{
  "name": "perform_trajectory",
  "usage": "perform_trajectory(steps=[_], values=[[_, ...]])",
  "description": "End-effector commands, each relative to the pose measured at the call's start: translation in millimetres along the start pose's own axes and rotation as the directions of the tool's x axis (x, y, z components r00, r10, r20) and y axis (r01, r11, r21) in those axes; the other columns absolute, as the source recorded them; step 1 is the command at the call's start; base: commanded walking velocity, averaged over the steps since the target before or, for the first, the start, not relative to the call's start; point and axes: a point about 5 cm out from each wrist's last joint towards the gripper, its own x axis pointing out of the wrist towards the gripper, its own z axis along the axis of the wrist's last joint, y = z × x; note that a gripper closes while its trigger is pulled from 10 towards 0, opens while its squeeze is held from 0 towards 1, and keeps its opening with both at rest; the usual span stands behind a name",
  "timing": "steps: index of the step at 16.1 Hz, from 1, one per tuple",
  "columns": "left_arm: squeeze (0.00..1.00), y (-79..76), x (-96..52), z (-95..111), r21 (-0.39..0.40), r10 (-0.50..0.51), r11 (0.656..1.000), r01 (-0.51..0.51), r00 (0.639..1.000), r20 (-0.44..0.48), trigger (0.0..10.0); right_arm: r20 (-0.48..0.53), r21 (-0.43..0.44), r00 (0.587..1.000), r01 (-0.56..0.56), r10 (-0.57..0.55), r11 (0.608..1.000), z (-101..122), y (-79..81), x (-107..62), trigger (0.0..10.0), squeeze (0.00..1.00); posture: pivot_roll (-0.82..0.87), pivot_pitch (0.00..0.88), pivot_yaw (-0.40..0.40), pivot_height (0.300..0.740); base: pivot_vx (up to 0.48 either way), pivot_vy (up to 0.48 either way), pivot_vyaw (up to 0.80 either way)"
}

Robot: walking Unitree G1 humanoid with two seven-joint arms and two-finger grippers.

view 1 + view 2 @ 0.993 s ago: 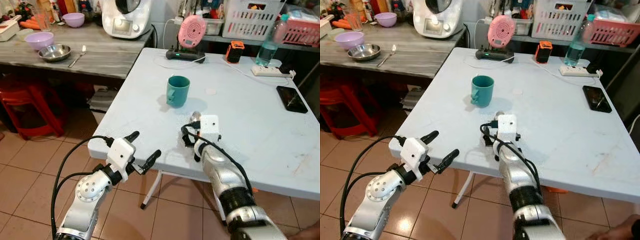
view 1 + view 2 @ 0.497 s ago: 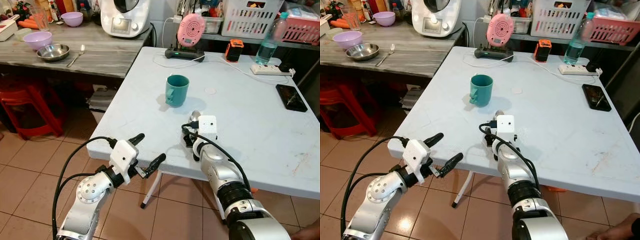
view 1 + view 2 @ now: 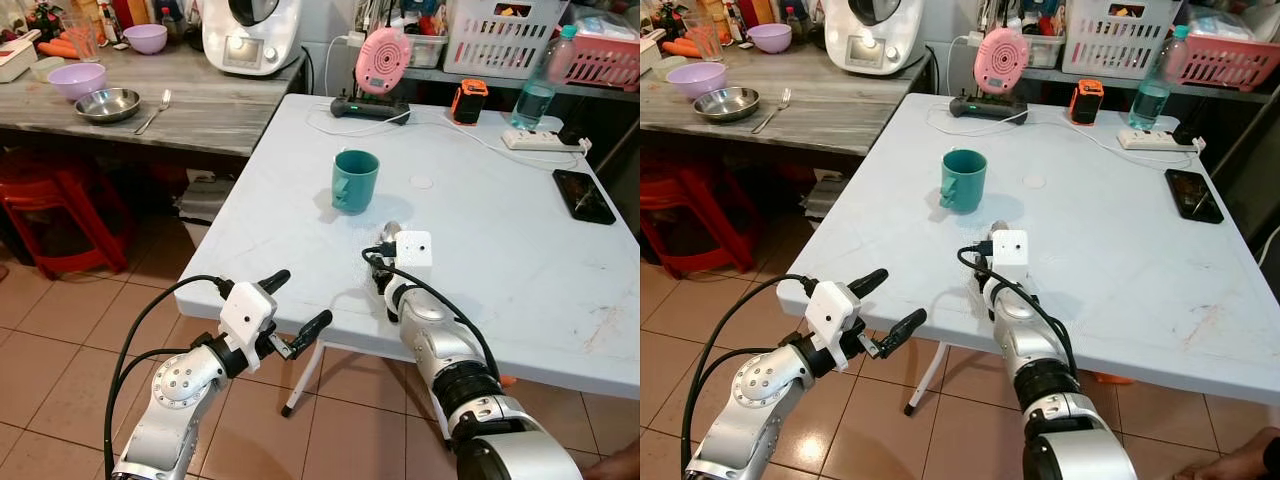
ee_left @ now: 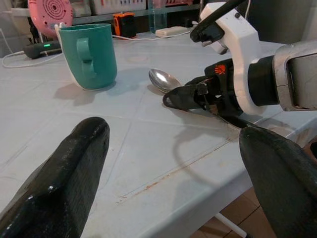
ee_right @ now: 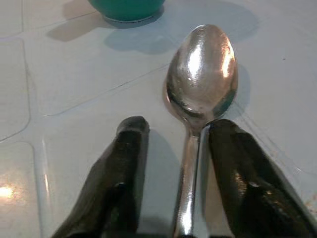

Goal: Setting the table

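**Spoon down on table, right fingers either side of its handle**

Right gripper (image 5: 181,198) sits low on the pale blue-white square table (image 3: 520,260), near its front edge. The shiny steel spoon (image 5: 198,94) lies flat on the tabletop, bowl facing up and pointing toward the teal ceramic mug (image 3: 355,181). Right wrist view: the two black fingers (image 5: 116,183) are parted, handle running between them. One finger is right against the handle, the other has a visible gap to it. So the claw is spread, not pinching. The spoon rests on the table, just short of the mug; spoon and mug are not touching.

Left gripper (image 3: 292,310) is off the table, out past the front-left corner over the brown tiled floor (image 3: 60,330). Fingers are spread wide, nothing between them. Its wrist camera looks across the tabletop at the mug, the spoon bowl and the right gripper.

Also on the table, far side: pink round device on a black base (image 3: 381,70), small orange-black box (image 3: 469,101), clear plastic water bottle (image 3: 540,85), white power strip (image 3: 545,143), black phone (image 3: 583,196) near the right edge.

Wooden counter (image 3: 200,110) to the left holds a steel bowl (image 3: 109,104), a lilac bowl (image 3: 78,79) and a fork (image 3: 156,110).
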Motion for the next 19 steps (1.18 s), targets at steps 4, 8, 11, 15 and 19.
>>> perform_trajectory(steps=[4, 8, 11, 15, 19], values=[[0.00, -0.7, -1.2, 5, 0.016, -0.030, 0.999, 0.029, 1.000, 0.007, 10.0, -0.092, -0.003, 0.995, 0.042, -0.042, 0.999, -20, -8.4, -2.1, 0.0, 0.00, 0.01, 0.051, -0.027, 0.740, 0.000, 0.000, 0.00], [0.00, -0.1, -1.8, 5, 0.017, -0.034, 0.999, 0.034, 0.999, 0.004, 10.0, -0.105, 0.015, 0.992, 0.065, -0.063, 0.998, -24, -13.0, -2.7, 0.0, 0.00, 0.02, 0.050, -0.026, 0.740, 0.000, 0.000, 0.00], [0.00, 0.5, -1.6, 5, 0.022, -0.038, 0.999, 0.037, 0.999, 0.003, 10.0, -0.129, 0.049, 0.988, 0.094, -0.087, 0.994, -31, -18.5, -5.1, 0.0, 0.00, 0.02, 0.046, -0.027, 0.740, 0.000, 0.000, 0.00], [0.00, 1.3, -1.1, 5, 0.021, -0.051, 0.998, 0.051, 0.999, 0.007, 10.0, -0.147, 0.091, 0.984, 0.117, -0.103, 0.989, -37, -25.1, -7.4, 0.0, 0.00, 0.02, 0.041, -0.025, 0.740, 0.000, 0.000, 0.00], [0.00, 12.4, -3.0, 2, 0.033, 0.062, 0.998, -0.062, 0.998, -0.007, 10.0, -0.026, 0.150, 0.990, 0.142, -0.140, 0.978, -13, -35.6, -9.6, 0.0, 0.00, 0.02, 0.041, -0.025, 0.740, 0.000, 0.000, 0.00]])
